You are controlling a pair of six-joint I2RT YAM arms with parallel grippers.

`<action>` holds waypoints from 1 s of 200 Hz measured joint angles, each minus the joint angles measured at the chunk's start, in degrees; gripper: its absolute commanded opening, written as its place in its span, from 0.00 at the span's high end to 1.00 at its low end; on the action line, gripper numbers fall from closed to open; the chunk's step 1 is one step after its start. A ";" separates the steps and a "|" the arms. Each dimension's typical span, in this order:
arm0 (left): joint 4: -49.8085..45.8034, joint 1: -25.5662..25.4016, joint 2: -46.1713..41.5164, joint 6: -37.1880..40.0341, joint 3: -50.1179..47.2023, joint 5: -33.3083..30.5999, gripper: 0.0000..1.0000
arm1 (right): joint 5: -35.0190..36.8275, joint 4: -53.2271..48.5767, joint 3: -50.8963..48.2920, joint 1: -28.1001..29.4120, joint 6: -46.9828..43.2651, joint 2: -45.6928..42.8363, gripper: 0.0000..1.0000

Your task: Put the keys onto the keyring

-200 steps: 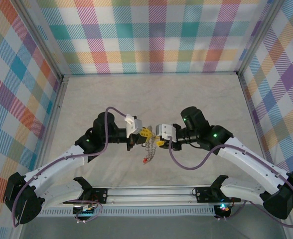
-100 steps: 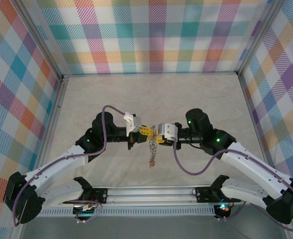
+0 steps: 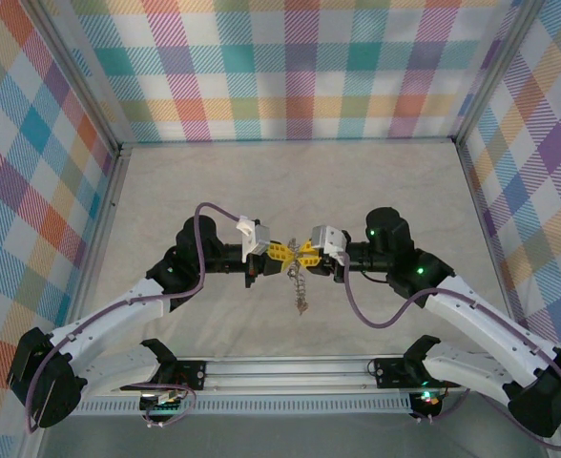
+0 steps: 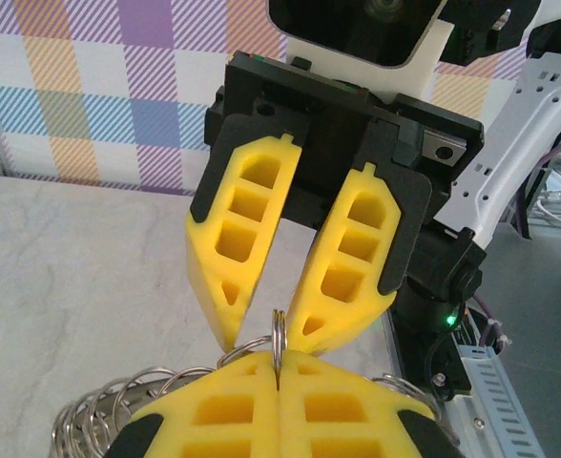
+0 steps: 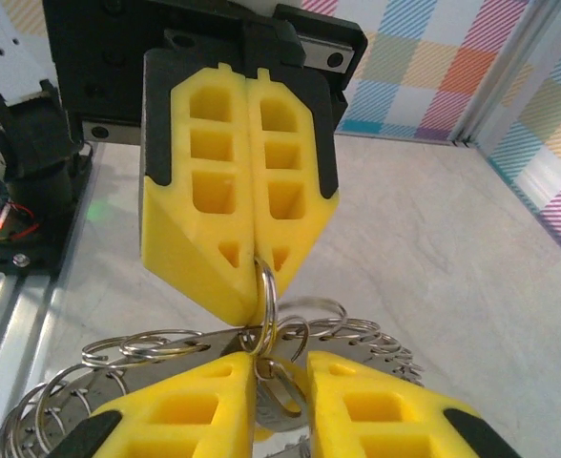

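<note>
Midair, silver keyring point(image 5: 267, 286), loops dangling, key point(image 5: 279, 396) pinched

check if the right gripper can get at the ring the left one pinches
Probably yes: the right gripper faces the left gripper tip to tip, its fingers flanking the keyring loop pinched there, nothing blocking.

right gripper point(image 3: 300, 257) raised level, keyring point(image 3: 301, 291) swung right

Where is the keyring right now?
In the top view the keyring hangs mid-table, pinched by the shut left gripper, the right gripper facing it.
</note>
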 measured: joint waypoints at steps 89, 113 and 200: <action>-0.02 -0.02 -0.09 0.44 -0.02 1.01 1.00 | -5.86 1.53 -0.11 -0.37 2.58 0.07 0.77; -0.02 -0.02 -0.09 0.46 -0.02 1.07 1.00 | -6.16 1.53 -0.11 -0.37 2.82 0.07 0.82; 0.02 -0.02 -0.13 0.68 -0.28 1.07 1.00 | -6.49 2.47 -0.17 -0.39 4.35 1.31 0.89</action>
